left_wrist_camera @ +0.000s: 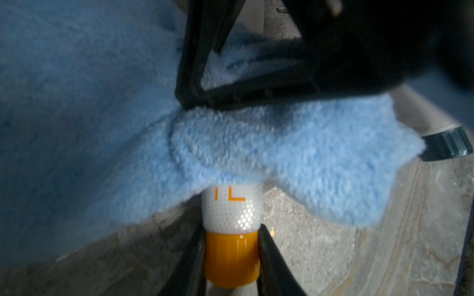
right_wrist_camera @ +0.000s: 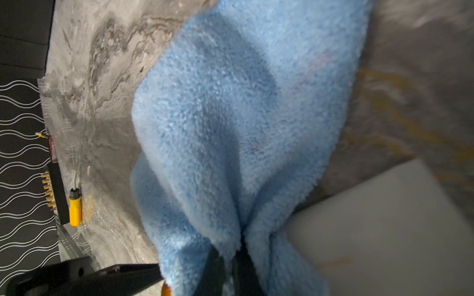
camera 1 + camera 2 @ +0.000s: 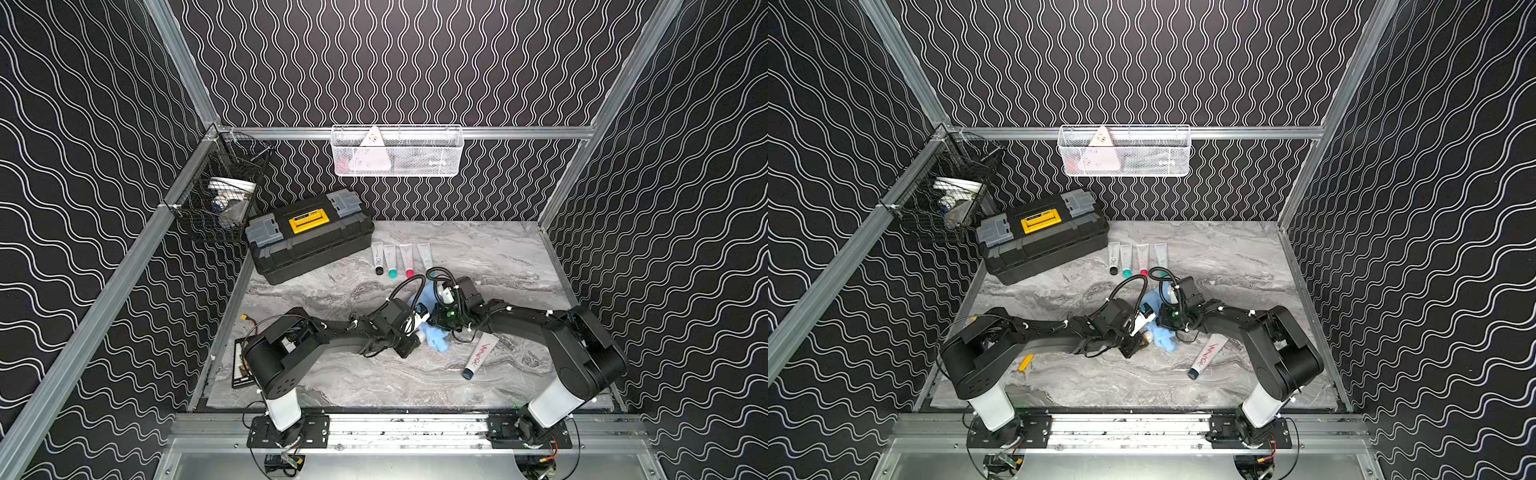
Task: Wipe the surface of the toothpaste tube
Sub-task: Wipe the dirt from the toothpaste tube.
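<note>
The toothpaste tube (image 1: 230, 210) is white with orange lettering and an orange cap (image 1: 230, 258). My left gripper (image 1: 232, 230) is shut on that cap, one finger on each side. A fluffy blue cloth (image 1: 269, 153) is draped over the tube's body and hides most of it. My right gripper (image 2: 230, 258) is shut on a bunched fold of the cloth (image 2: 230, 102), with the tube's pale body (image 2: 384, 230) beside it. In both top views the two grippers meet at the cloth (image 3: 434, 338) (image 3: 1163, 336) in the middle of the marble table.
A second tube with a dark blue cap (image 3: 480, 355) (image 1: 446, 143) lies near the right arm. Several tubes (image 3: 401, 259) lie in a row behind, beside a black toolbox (image 3: 309, 235). A yellow screwdriver (image 3: 1025, 361) lies at the left. Wire baskets (image 3: 397, 151) (image 3: 216, 195) hang on the walls.
</note>
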